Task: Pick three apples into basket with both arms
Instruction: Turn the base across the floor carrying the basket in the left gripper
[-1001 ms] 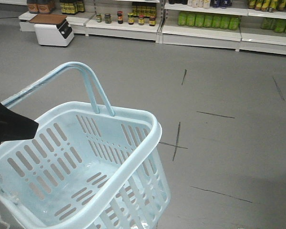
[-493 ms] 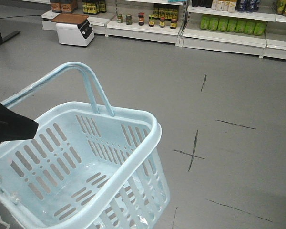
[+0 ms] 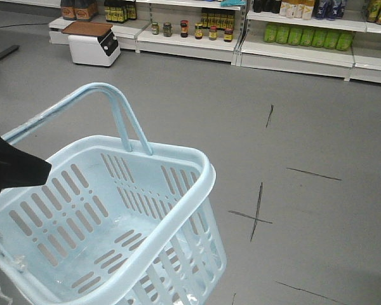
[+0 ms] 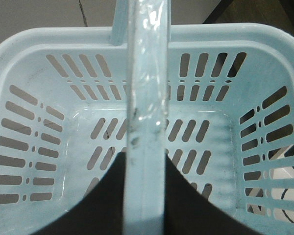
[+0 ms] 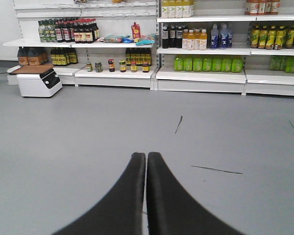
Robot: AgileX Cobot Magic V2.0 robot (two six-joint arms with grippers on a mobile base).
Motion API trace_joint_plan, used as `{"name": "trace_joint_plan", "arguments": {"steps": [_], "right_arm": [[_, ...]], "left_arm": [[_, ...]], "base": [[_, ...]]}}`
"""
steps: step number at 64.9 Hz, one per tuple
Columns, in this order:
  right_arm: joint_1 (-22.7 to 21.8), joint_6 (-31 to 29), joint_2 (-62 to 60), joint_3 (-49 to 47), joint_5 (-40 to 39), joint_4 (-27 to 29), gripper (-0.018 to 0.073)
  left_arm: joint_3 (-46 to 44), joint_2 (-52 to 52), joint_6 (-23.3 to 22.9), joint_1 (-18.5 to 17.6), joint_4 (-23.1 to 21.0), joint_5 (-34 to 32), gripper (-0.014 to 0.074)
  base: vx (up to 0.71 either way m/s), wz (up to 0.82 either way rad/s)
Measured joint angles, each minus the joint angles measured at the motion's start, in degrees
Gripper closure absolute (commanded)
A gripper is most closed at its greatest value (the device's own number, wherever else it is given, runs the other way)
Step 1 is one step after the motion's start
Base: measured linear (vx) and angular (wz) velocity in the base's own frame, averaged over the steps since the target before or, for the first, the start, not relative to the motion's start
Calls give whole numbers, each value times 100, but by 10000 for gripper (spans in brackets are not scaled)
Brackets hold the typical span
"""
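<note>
Handle (image 4: pixel 147 73) of basket (image 4: pixel 39 44) between left gripper (image 4: pixel 144 157) fingers; right gripper (image 5: pixel 146 155) fingertips together.

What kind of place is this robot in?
Most likely a supermarket, or a mock-up of one. Long white shelves carry rows of green drink bottles and small jars, all facing an open grey floor. A pale blue shopping basket sits in front.

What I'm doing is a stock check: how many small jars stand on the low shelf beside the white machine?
6 jars, one row along the low shelf, right of the white machine; any behind them would be hidden.
</note>
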Motion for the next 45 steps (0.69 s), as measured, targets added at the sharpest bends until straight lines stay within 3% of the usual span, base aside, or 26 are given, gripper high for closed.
{"name": "trace_joint_plan", "arguments": {"steps": [45], "right_arm": [[0, 0, 0, 0, 0, 0, 564]], "left_arm": [[0, 0, 0, 0, 0, 0, 604]], "base": [[20, -18]]}}
